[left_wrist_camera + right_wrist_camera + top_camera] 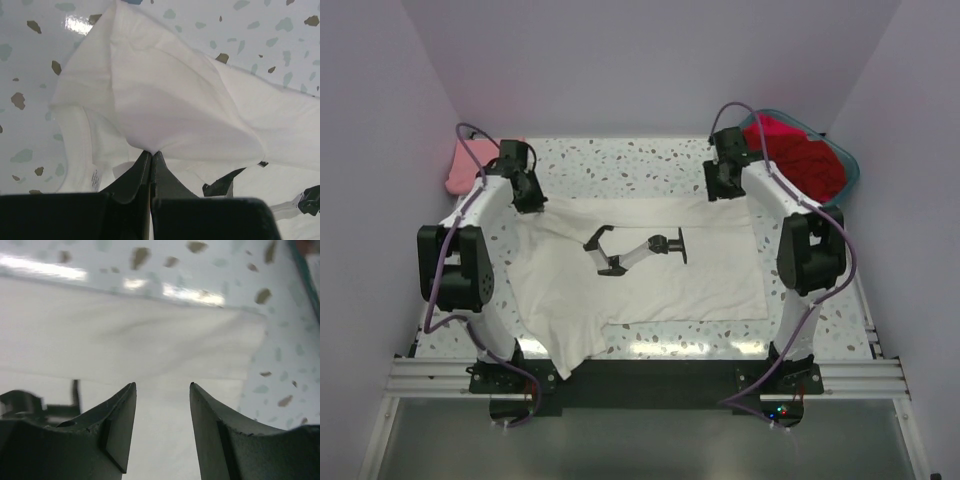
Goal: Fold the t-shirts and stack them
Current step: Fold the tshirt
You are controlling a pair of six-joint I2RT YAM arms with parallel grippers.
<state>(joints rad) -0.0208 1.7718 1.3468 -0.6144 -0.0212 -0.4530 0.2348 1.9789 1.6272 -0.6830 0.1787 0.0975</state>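
A large white t-shirt (pixel 650 275) with a black printed graphic (pixel 635 250) lies spread over the middle of the table, its near left corner hanging over the front edge. My left gripper (pixel 532 203) is shut on a raised fold of the white shirt (pixel 170 105) at its far left corner. My right gripper (pixel 720 190) is open and empty just above the shirt's far right corner (pixel 150 340). A pink shirt (pixel 460 170) lies at the far left. Red shirts (pixel 800 155) fill the basket at the far right.
A teal plastic basket (pixel 848 160) stands at the back right corner. The speckled tabletop (pixel 620 160) shows behind the white shirt. Lilac walls close in the back and both sides.
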